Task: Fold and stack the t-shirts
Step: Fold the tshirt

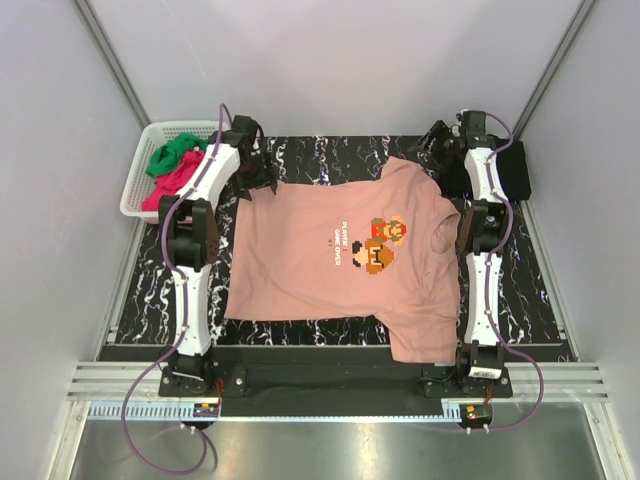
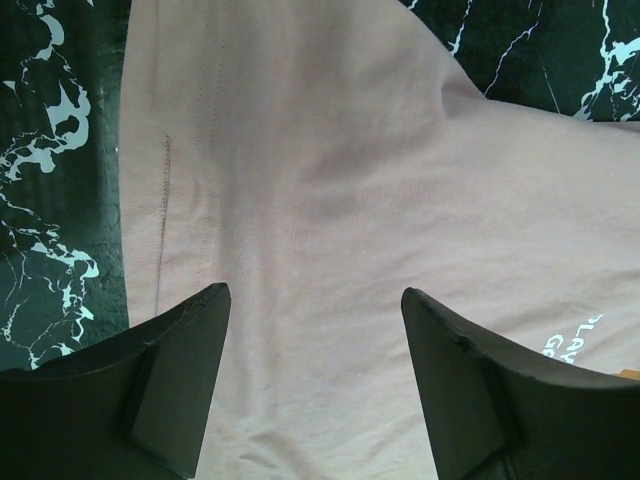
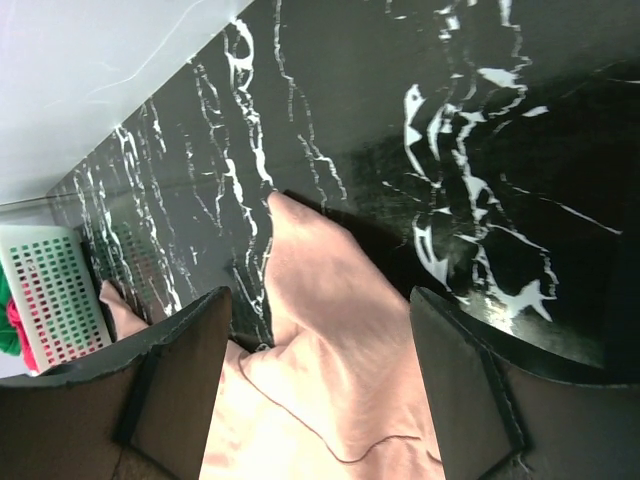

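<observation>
A salmon-pink t-shirt (image 1: 320, 255) lies spread flat on the black marbled mat, print up, with its collar to the right and its hem to the left. My left gripper (image 1: 262, 180) hovers open over the far hem corner. In the left wrist view only pink cloth (image 2: 330, 200) lies between the left gripper's (image 2: 315, 292) fingers. My right gripper (image 1: 432, 140) stands open above the far sleeve. The right wrist view shows the right gripper (image 3: 320, 292) over that rumpled sleeve (image 3: 330, 330), with nothing gripped. Green and magenta-red t-shirts (image 1: 172, 165) sit in a basket.
The white mesh basket (image 1: 138, 185) stands on the mat at the far left, and its wall (image 3: 50, 290) shows in the right wrist view. A dark folded cloth (image 1: 515, 175) lies at the far right. Grey walls close in the mat (image 1: 330, 150) on three sides.
</observation>
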Robot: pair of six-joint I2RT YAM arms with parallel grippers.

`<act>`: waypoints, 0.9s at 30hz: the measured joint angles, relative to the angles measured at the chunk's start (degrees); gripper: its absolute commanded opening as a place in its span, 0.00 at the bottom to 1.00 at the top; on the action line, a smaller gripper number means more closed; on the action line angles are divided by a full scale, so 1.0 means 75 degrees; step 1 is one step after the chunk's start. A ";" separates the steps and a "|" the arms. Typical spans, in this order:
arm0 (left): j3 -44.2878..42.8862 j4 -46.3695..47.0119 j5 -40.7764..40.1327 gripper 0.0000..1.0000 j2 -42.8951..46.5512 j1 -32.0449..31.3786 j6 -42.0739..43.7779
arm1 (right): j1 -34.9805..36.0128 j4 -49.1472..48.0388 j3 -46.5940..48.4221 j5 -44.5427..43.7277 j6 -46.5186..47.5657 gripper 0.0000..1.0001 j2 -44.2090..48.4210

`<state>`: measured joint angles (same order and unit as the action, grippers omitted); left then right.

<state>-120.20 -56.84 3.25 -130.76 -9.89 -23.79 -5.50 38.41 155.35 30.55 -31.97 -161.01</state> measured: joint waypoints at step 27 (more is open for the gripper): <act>0.0233 0.0052 -0.0029 0.72 0.0000 -0.0070 0.0146 | 0.0000 -0.0111 0.0344 0.0058 0.0009 0.77 -0.0423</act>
<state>-118.45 -56.45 3.03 -130.76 -10.41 -22.70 -5.50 37.58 157.93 30.98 -31.90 -164.18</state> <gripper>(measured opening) 0.732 0.775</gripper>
